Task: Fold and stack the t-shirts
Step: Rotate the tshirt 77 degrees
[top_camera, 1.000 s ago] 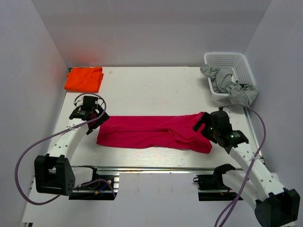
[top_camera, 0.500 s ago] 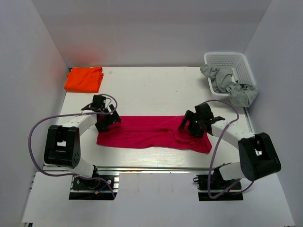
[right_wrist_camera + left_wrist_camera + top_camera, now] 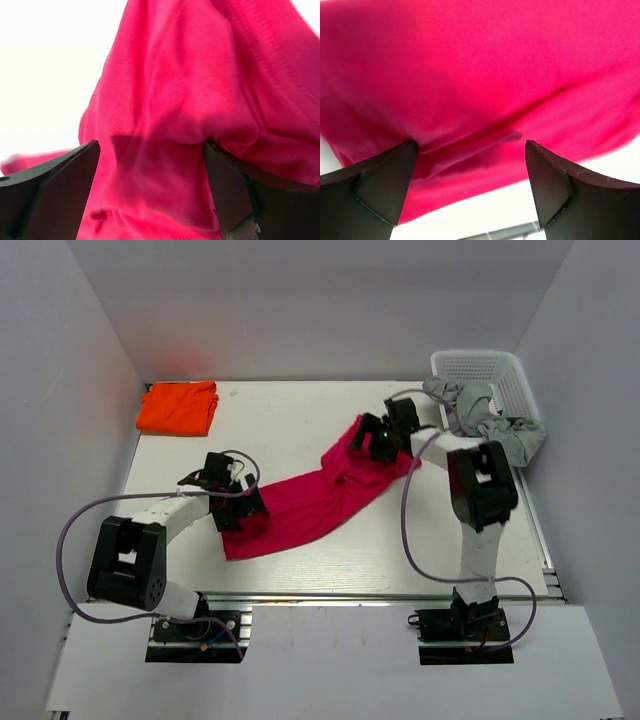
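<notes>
Top external | white basket (image 3: 480, 362) holds grey cloth (image 3: 470, 405) | left fingers (image 3: 375, 185), right fingers (image 3: 50, 190) wide on magenta t-shirt (image 3: 310, 502)

The magenta-red t-shirt (image 3: 310, 498) in the middle of the white table (image 3: 300, 420) is plain, without print. The orange t-shirt (image 3: 178, 407) at 10 o'clock is plain and bright. At 2 o'clock the basket (image 3: 478, 358) is white with a grid pattern, and its cloth (image 3: 510, 438) is grey. The left tool (image 3: 470, 145) and the right tool (image 3: 150, 145) are black.
</notes>
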Robot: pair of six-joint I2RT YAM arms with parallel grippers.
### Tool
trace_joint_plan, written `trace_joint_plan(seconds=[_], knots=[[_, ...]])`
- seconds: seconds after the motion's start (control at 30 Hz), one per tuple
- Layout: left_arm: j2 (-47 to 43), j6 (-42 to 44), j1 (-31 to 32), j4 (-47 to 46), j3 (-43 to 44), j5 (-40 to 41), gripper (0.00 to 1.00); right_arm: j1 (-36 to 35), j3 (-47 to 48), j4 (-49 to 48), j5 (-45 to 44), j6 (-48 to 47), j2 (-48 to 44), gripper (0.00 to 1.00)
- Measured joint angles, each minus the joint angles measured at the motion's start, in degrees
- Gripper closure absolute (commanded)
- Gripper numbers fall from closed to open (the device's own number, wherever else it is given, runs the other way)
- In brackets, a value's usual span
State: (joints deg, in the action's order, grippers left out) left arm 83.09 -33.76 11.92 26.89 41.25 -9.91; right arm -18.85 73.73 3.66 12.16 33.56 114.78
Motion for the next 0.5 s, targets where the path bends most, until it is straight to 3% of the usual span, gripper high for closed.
trace_joint_plan(seconds=[0.2,0.5], knots=[[1.53,0.55,4.9,5.53,2.25,-5.95,0.0,0.24,22.32,0.9,3.41,-5.35,15.58,0.1],[2.1,3.26,12.2,13.94,1.75,-15.72,0.0,0.74,36.79,6.73,5.51,-7.8,23.74,0.1]])
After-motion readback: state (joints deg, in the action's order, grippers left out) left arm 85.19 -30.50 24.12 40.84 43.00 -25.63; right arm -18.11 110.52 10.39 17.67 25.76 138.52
